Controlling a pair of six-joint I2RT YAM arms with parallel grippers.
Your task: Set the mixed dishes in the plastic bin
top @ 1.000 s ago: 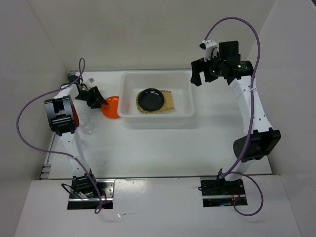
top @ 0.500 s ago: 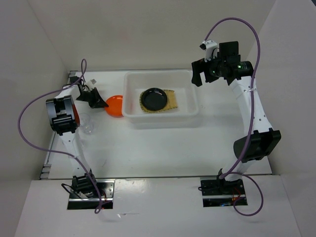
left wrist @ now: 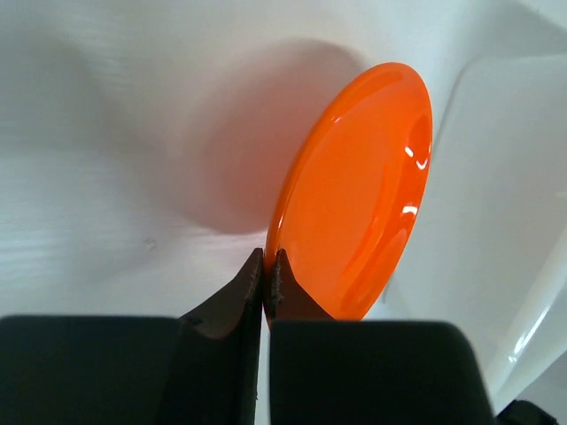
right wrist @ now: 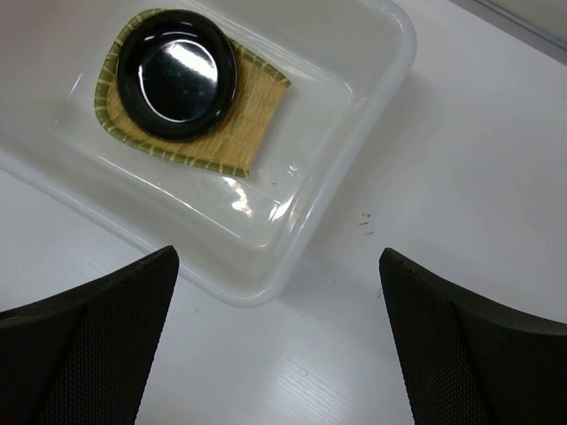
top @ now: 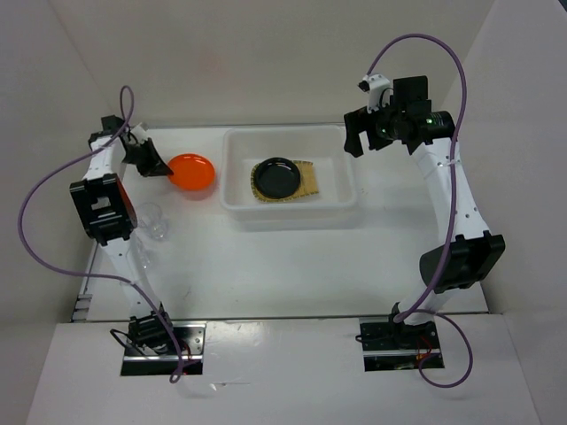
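My left gripper point(top: 159, 168) point(left wrist: 267, 258) is shut on the rim of the small orange plate point(top: 193, 171) point(left wrist: 359, 199), which hangs lifted above the table just left of the plastic bin point(top: 291, 207) point(right wrist: 368, 133). Inside the bin the black plate point(top: 275, 178) point(right wrist: 177, 73) rests on the tan woven tray point(top: 306, 181) point(right wrist: 239, 119). Two clear cups point(top: 154, 223) lie on the table by the left arm. Beyond the bin's right end my right gripper point(top: 357, 137) point(right wrist: 279, 266) hovers open and holds nothing.
White walls close in the table at the back and on both sides. Purple cables loop above each arm. The left arm's upper link point(top: 102, 208) stands near the cups.
My left gripper closed on the orange plate's rim and raised it up and back from the table. The bin slid slightly to the right. The right arm stayed still.
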